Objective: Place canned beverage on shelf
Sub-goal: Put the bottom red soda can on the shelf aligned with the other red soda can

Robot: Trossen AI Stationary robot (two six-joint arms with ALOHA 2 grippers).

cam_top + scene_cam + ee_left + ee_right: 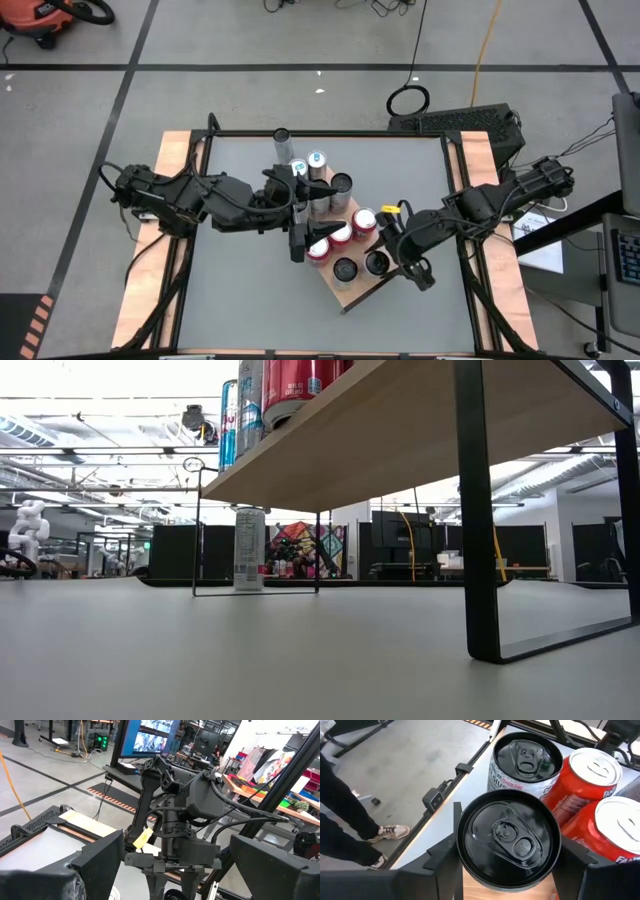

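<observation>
A: From above: right end effector part open around black-lidded dark aluminium can, standing near the edge of the light-brown wooden shelf among other cans. Left end effector spread wide, empty, close by.

B: Low down: board raised on black legs; one pale tall can alone on the grey worktop.

A: Right wrist: fingers around the can, round red cans close beside. Probably next: close, rise straight. Little sideways room.

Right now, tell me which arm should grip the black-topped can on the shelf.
The right. Its gripper already straddles the black-topped can on the shelf, beside the red cans. The left gripper hangs open above the cans farther along, holding nothing.
</observation>
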